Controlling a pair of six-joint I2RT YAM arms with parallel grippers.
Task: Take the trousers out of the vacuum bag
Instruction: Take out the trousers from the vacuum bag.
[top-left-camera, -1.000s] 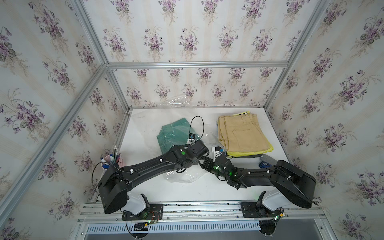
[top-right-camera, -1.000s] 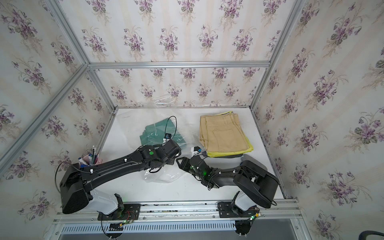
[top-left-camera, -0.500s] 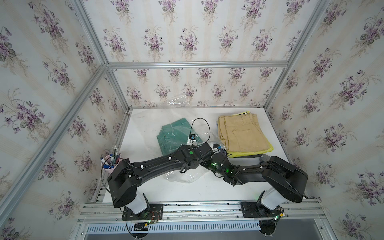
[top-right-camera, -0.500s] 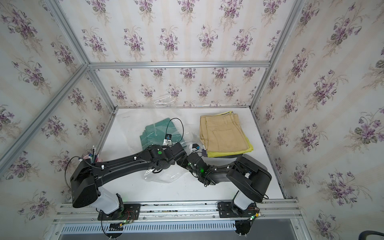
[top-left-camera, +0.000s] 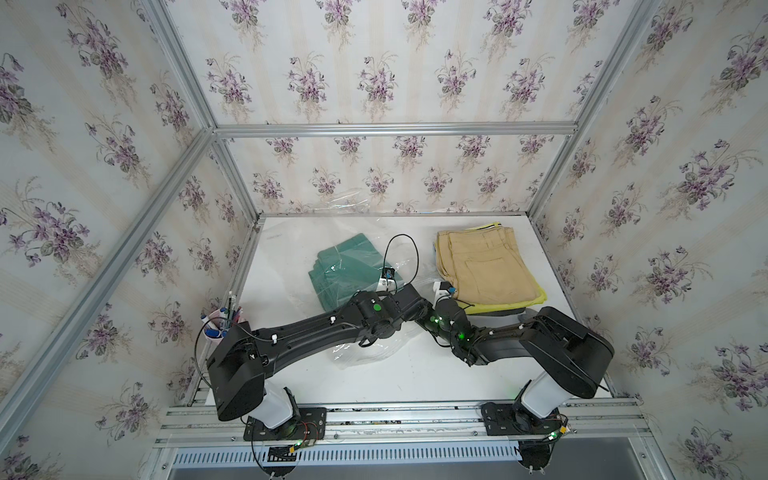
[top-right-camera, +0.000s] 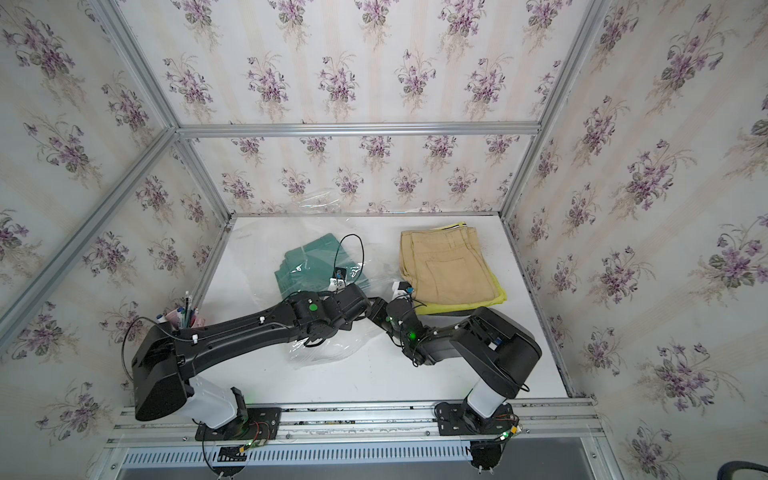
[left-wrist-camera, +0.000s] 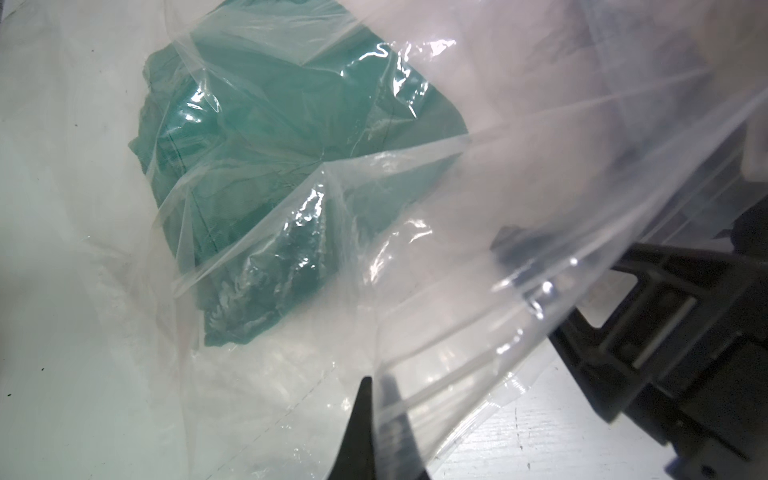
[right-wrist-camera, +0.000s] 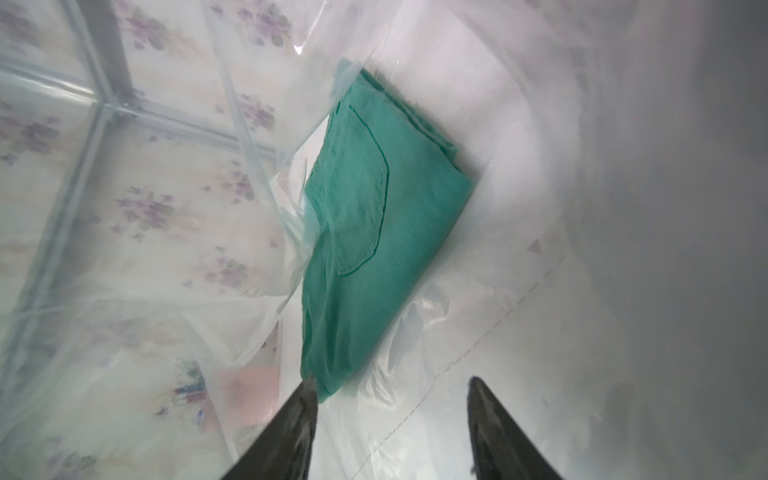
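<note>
At 6 o'clock on the white table (top-left-camera: 415, 374): bare top, then the loose near flap of the vacuum bag (top-left-camera: 361, 353).

Slightly farther in, near the centre: pinching that clear film with the left gripper (left-wrist-camera: 376, 386), jaws pressed flat together on a fold of plastic and holding it up like a tent.

Just beside it, toward 3 o'clock: reaching into the raised mouth with the right gripper (right-wrist-camera: 391, 380), jaws spread partway and holding nothing. Cannot tell whether the tip of one jaw touches the near corner of the teal green trousers (right-wrist-camera: 374, 208) or stops just short.

Farther on, at about 10 o'clock: those trousers again (top-left-camera: 349, 270), lying flat inside the bag under crinkled film, back pocket up. No other pair seen inside.

At 1 o'clock, outside the bag: tan trousers (top-left-camera: 486, 266) on top of a stack, yellow-green trousers (top-left-camera: 538, 297) peeking out beneath.

Judging by this: probably the last pair, at the reach stage, with no grasp made yet.

Next, likely: sliding the open jaws over the near edge of the cloth, closing on fabric alone and not the lower film, then drawing out toward 5 o'clock with the mouth held high.
</note>
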